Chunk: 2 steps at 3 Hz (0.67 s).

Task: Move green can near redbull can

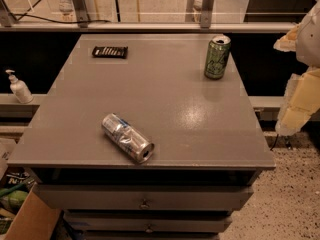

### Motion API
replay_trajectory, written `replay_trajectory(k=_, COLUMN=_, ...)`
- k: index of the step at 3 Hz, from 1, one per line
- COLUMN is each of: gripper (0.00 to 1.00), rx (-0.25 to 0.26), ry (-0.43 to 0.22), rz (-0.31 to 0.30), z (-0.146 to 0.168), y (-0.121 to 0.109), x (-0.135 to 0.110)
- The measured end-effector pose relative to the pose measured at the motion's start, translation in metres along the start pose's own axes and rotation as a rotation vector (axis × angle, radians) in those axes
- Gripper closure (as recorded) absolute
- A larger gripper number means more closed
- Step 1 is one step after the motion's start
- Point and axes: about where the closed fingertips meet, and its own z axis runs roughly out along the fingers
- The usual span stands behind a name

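step: the reach is judged not yet begun; the green can is touched by nothing.
gripper: the gripper is seen at the right edge of the view, off the table and just beside its right side; it is spread wide open.
green can: stood upright near the far right corner of the table, silver top up.
redbull can: the redbull can is laid on its side near the front edge, left of centre, one end turned to the front right; it is well apart from the green can.
next move: a reach in from the right is called for. the green can is to be taken round its body, carried towards the front left and set down just beside the redbull can without a nudge, since a can on its side is likely to roll.
count: one green can, one redbull can, one dark wrapper at the far left, one pump bottle on the ledge to the left, two drawer knobs below.
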Motion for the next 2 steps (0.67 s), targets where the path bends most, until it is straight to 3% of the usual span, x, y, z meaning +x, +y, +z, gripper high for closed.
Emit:
replay_trajectory(k=1, gripper=0.0, rx=0.0, ry=0.0, rz=0.0, z=0.0, y=0.0, x=0.0)
replay_trajectory(k=2, gripper=0.0, rx=0.035, ry=-0.026, rz=0.007, z=0.013, y=-0.009, x=-0.003)
